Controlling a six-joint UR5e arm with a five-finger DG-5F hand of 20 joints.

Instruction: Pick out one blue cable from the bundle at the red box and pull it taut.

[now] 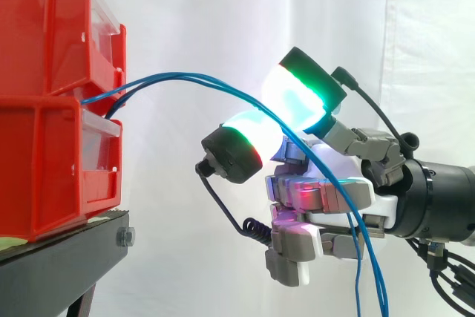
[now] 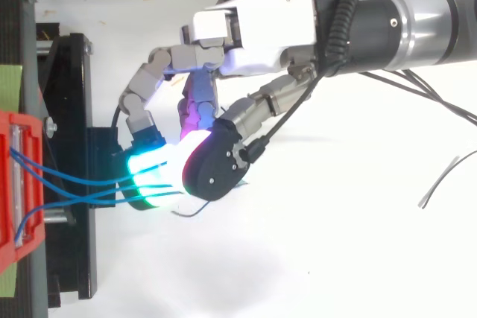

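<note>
Three thin blue cables [image 1: 200, 77] leave the gap between the stacked red bins [image 1: 44, 168] at the left. They arc loosely to the right and then hang down across my hand [image 1: 326, 198]. The hand reaches in from the right with its fingers curled. Two glowing fingertips [image 1: 300, 94] meet just where the cables pass, so the strands are pinched between them. In the top view the cables [image 2: 74, 180] run from the red bin [image 2: 11, 184] straight into the cyan pad, and the hand [image 2: 253, 20] comes from the upper right. I cannot tell whether one strand or all are held.
The bins rest on a black stand [image 1: 67, 239], seen from above as a dark frame [image 2: 71, 109] close to the fingertips. A white curtain hangs behind. A loose thin dark wire [image 2: 440, 180] lies on the white surface at the right.
</note>
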